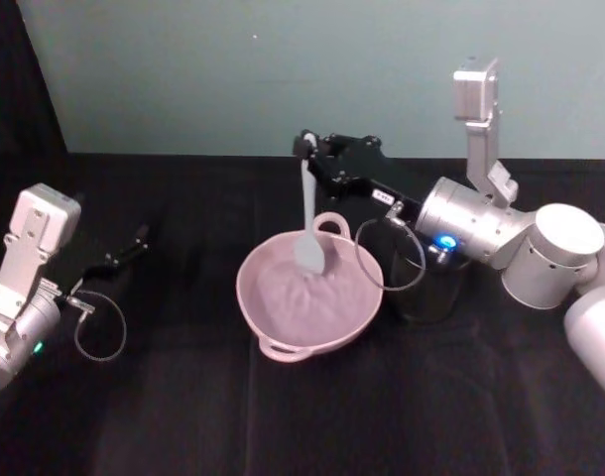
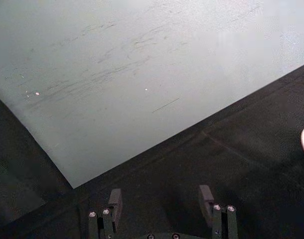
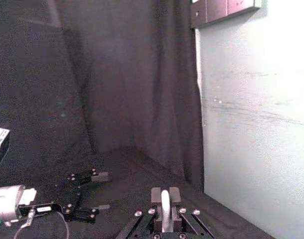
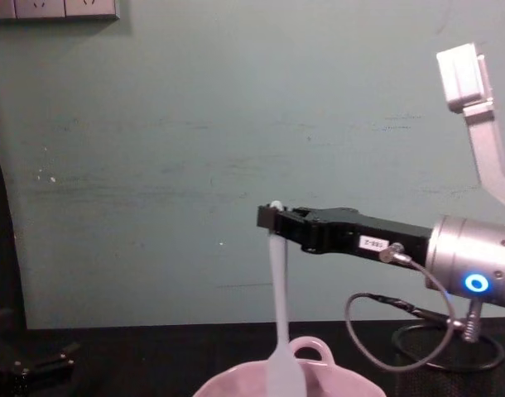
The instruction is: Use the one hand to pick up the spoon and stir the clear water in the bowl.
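Note:
My right gripper [image 1: 307, 151] hangs above the far side of the pale pink bowl [image 1: 249, 309], shut on the top end of the white spoon [image 1: 306, 203]. The spoon hangs nearly upright, with its flat blade down inside the bowl at the far rim. Clear water [image 1: 301, 297] barely shows against the pink. From the chest view the right gripper [image 4: 269, 219] grips the spoon [image 4: 277, 289] above the bowl [image 4: 228, 384]. In the right wrist view the fingers [image 3: 156, 195] press on the white handle [image 3: 165, 209]. My left gripper [image 1: 136, 241] rests open at the far left.
A black wire-mesh cup [image 1: 426, 290] stands just right of the bowl, under my right forearm. A grey cable [image 1: 382, 260] loops from the right wrist close to the bowl's rim. The table is covered in black cloth, with a pale wall behind.

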`<action>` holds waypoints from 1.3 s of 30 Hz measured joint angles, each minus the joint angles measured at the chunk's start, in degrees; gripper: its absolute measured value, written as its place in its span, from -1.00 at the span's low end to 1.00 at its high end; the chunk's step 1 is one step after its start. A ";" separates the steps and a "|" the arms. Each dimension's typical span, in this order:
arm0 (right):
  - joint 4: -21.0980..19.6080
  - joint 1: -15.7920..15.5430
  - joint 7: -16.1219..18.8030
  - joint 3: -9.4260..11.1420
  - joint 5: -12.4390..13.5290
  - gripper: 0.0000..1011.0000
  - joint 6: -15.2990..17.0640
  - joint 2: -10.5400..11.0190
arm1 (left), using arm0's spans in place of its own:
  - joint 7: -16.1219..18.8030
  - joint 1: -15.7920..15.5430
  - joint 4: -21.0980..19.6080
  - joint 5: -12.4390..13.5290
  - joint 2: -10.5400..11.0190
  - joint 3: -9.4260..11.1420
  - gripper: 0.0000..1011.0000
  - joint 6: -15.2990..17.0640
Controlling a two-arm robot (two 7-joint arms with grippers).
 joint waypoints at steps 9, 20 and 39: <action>-5.95 -3.49 -1.41 1.38 -0.66 -0.79 1.45 3.44 | 0.00 0.00 0.00 0.00 0.00 0.00 1.00 0.00; -14.27 -7.70 -1.47 1.01 0.84 -0.79 5.70 7.05 | 0.00 0.00 0.00 0.00 0.00 0.00 1.00 0.00; -8.69 -3.31 1.51 -3.52 1.68 -0.79 3.32 1.70 | 0.00 0.00 0.00 0.00 0.00 0.00 1.00 0.00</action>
